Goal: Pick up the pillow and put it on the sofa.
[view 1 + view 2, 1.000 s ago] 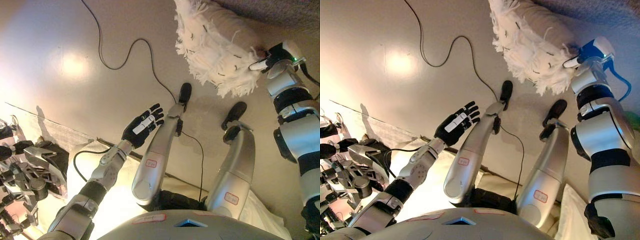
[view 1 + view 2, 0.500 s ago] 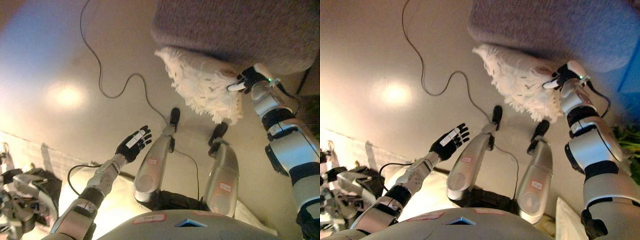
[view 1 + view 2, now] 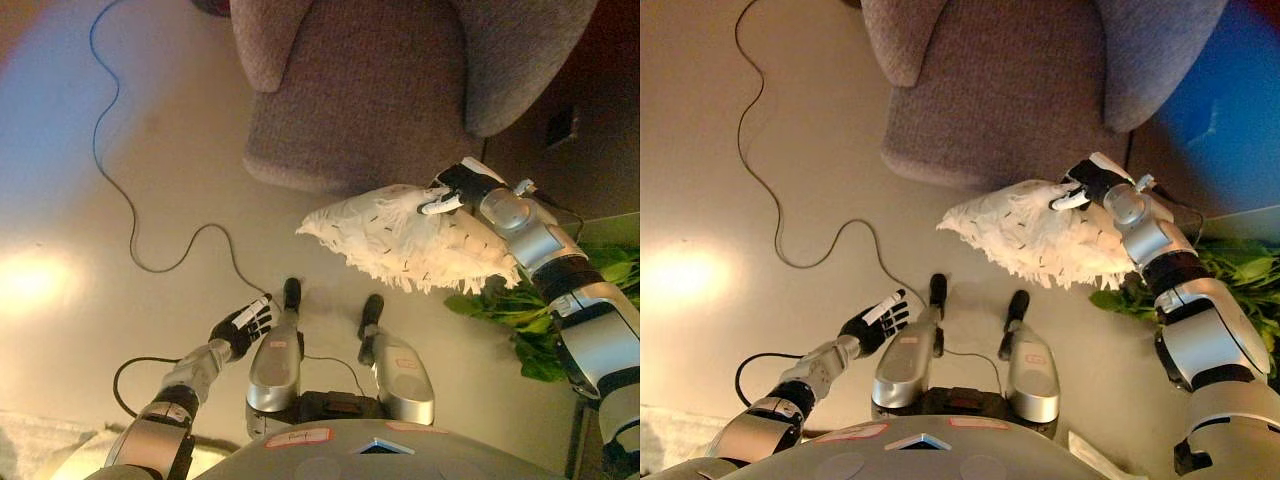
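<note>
Right hand [image 3: 455, 192] is pinching the fringed pillow [image 3: 405, 238] aloft before the sofa [image 3: 370, 90] at 12 o'clock — carry step underway — next calling for a forward reach over the seat.

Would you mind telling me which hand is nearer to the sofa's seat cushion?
Right. The right hand, gripping the pillow, sits just off the front edge of the sofa. The left hand hangs open, low over the floor, well short of it.
</note>
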You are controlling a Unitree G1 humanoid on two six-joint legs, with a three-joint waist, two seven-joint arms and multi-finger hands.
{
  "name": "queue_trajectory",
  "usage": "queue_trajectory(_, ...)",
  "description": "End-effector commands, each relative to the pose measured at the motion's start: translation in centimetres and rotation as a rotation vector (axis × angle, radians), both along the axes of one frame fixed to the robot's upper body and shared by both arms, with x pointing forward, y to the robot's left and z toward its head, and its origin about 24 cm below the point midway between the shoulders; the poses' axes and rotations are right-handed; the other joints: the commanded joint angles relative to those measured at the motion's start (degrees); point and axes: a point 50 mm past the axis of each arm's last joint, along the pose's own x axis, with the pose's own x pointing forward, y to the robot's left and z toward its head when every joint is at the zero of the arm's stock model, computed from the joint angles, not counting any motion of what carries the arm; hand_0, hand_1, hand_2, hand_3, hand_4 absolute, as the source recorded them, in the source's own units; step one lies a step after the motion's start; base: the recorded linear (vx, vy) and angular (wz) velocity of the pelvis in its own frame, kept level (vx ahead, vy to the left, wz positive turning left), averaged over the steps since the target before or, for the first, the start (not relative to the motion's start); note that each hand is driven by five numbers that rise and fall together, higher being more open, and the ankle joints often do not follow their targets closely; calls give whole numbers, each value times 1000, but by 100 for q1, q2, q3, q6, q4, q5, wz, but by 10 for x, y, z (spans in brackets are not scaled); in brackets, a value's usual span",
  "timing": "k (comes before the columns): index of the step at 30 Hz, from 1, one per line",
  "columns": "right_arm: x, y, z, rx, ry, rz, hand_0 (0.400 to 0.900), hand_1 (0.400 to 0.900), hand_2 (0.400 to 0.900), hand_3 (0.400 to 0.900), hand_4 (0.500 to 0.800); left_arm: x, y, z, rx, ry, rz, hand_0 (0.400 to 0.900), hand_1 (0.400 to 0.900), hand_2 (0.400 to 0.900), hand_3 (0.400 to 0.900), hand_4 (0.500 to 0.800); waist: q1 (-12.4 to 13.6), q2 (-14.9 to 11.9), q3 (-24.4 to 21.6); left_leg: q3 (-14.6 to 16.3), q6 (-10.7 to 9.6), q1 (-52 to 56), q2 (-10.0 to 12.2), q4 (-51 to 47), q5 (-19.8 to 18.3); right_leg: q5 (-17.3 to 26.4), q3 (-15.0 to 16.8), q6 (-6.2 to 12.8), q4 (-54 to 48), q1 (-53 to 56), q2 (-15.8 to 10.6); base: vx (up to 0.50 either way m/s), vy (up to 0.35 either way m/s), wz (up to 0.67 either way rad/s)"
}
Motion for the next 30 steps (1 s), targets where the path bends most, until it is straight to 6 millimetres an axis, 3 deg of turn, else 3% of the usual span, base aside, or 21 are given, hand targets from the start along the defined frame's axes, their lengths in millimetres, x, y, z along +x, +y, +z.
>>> queue_trajectory(1,11,19,63,86,-204,157,400,400,400,400,500,-44,6,-17,39,163,-25,900,900,900,900,800,75,-245,-837,256,-235,61,51,185,-680,-394,-77,305,-1,254,-136,114,-5,7)
queue_trajectory(4,8,27,74,126,-203,227,400,400,400,400,500,-55,6,-21,43,208,-35,900,900,900,900,800,49,-310,-989,289,-259,215,64,93,-682,-338,-78,326,-168,414,-116,98,3,6)
queue_trajectory(10,7,39,117,250,-204,346,400,400,400,400,500,-74,4,-27,46,285,-62,900,900,900,900,800,69,-436,-1335,263,-270,472,75,60,-782,-383,-104,320,-250,681,-89,117,10,8)
queue_trajectory(16,22,22,179,342,-315,270,400,400,400,400,500,-90,9,-30,65,355,-81,900,900,900,900,800,237,-533,-1547,185,-301,687,72,41,-870,-428,-188,322,-327,958,-72,127,6,11)
queue_trajectory(20,32,5,208,366,-363,169,400,400,400,400,500,-100,11,-31,74,391,-86,900,900,900,900,800,386,-564,-1654,82,-321,765,53,12,-899,-446,-266,317,-399,1099,-56,124,15,18)
queue_trajectory(24,34,-18,218,364,-372,43,400,400,400,400,500,-108,13,-32,79,419,-91,900,900,900,900,800,519,-569,-1708,-25,-340,764,41,2,-894,-460,-360,306,-451,1182,-55,102,13,22)
queue_trajectory(30,37,-41,215,291,-328,-108,400,400,400,400,500,-108,15,-32,97,418,-138,900,900,900,900,800,724,-554,-1663,-193,-356,667,43,3,-846,-465,-470,294,-502,1211,-58,55,-15,15)
